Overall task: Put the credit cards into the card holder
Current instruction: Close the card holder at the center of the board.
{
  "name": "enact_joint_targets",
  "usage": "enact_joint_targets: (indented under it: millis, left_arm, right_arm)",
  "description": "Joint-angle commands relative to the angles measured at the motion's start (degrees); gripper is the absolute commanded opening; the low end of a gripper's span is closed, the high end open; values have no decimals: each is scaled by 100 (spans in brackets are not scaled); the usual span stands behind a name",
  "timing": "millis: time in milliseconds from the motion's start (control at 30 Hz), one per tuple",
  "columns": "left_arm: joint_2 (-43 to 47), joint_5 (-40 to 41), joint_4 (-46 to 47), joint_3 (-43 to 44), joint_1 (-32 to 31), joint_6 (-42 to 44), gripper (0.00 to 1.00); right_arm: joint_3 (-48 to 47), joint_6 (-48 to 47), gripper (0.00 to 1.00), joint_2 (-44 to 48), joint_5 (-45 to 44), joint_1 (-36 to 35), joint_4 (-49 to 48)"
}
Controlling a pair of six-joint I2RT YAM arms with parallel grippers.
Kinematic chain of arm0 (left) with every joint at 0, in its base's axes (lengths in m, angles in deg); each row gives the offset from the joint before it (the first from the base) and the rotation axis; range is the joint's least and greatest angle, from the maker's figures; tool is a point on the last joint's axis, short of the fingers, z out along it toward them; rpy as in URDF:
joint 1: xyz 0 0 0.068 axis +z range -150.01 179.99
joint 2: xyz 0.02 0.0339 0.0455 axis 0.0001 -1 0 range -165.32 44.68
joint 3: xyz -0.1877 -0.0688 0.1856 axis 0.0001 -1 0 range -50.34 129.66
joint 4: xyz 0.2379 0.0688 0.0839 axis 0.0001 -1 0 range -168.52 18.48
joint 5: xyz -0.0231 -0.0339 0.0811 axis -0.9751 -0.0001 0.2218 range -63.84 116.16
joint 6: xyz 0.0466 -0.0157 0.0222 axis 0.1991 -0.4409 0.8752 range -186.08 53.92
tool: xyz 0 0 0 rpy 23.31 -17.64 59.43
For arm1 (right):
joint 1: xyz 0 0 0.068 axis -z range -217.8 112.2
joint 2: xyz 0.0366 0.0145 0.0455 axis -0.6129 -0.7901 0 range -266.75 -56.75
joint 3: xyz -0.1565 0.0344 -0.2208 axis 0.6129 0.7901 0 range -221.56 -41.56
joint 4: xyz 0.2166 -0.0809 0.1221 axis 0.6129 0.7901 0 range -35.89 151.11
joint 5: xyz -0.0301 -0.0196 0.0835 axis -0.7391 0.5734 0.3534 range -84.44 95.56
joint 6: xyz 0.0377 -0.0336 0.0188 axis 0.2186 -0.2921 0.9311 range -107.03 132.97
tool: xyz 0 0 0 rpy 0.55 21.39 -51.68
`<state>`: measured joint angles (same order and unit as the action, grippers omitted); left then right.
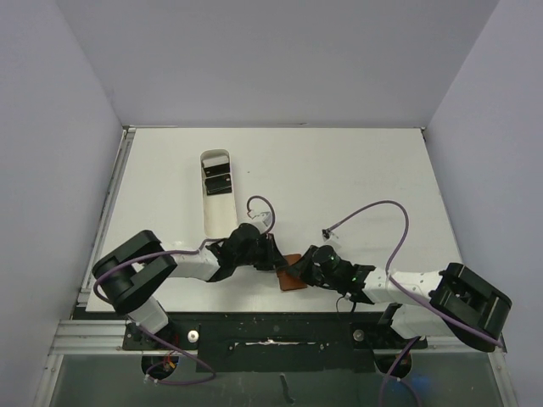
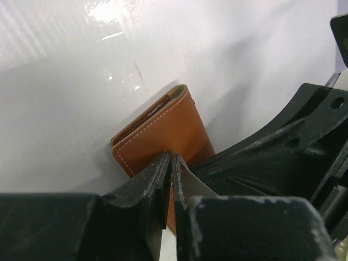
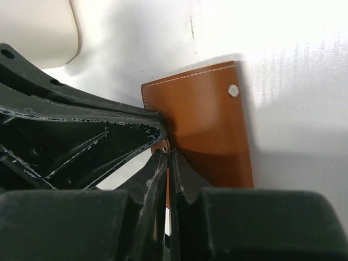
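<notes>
1. Task status: no card has been loaded. The dark rectangular credit cards (image 1: 218, 180) lie inside the long white oval tray (image 1: 209, 216) left of centre on the white tabletop (image 1: 356, 170), its near end close to the left arm.
2. Task item location: the small brown leather bifold card holder (image 1: 291, 275) lies on the near centre of the tabletop, between the two arms. It appears folded, with no inner pocket exposed in any view.
3. Left fingers (image 2: 160, 174): set narrow, pinched on an edge of the card holder, with a thin strip of brown leather showing between them.
4. Right fingers (image 3: 157, 168): closed tight on the card holder right beside the left fingers, likewise with a sliver of leather between them.
5. Step in hand (judgement): both arms grip the card holder, probably to spread it open. Opening it, fetching each card from the tray and seating it in a pocket all remain to be done.
6. Overhead view only: shows the tray with the credit cards and the layout of both arms. The card holder is partly hidden under the arms, and the finger state cannot be read here.
7. Left wrist view only: shows the stitched outer face and the layered folded edge of the card holder (image 2: 163, 130), with the right arm's black frame alongside.
8. Right wrist view only: shows a pale round snap stud (image 3: 233, 90) on the leather face (image 3: 212, 136) and a corner of the tray (image 3: 38, 27) at the far left.
</notes>
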<state>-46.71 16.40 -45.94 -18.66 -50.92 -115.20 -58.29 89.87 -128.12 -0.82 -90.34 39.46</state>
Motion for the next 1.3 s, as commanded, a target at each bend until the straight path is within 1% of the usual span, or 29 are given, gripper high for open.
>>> enact_joint_targets:
  millis: [0, 33, 100, 167, 233, 300, 333, 400, 500, 667, 767, 1000, 1267]
  left_arm:
    - [-498, -108, 139, 305, -8, 103, 8]
    - [-590, -74, 23, 359, -14, 139, 8]
    - [-724, -22, -135, 417, -9, 197, 8]
    - [-779, 31, -178, 408, -10, 223, 8]
    - [-783, 76, -187, 366, -6, 228, 8]
    - [-770, 131, -234, 337, -10, 251, 7]
    - [-766, 154, -271, 332, -7, 266, 7]
    - [-757, 199, -352, 334, -6, 308, 7]
    - [-752, 256, -451, 348, -6, 336, 7]
    - [-786, 255, -460, 350, -6, 342, 7]
    - [-809, 233, -466, 357, -6, 342, 7]
    - [-802, 211, -450, 357, -7, 308, 7]
    - [-770, 206, -511, 373, -16, 282, 7]
  right_arm:
    - [-49, -345, 6, 34, -434, -26, 1758]
    - [-91, -361, 9, 77, -476, -43, 1866]
    - [-144, -381, 11, 158, -573, -66, 2022]
    - [-163, -386, 11, 212, -629, -79, 2130]
    - [-172, -385, 7, 241, -661, -97, 2189]
    - [-180, -377, 6, 255, -682, -111, 2239]
    - [-181, -356, 7, 260, -702, -117, 2283]
    - [-194, -300, 12, 269, -722, -120, 2379]
    - [-212, -284, 13, 301, -759, -134, 2492]
    - [-267, -272, 9, 304, -851, -150, 2617]
    - [-278, -281, 4, 259, -862, -151, 2636]
    - [-314, -238, 3, 1, -833, -139, 2634]
    - [-428, -132, 2, -231, -753, -102, 3115]
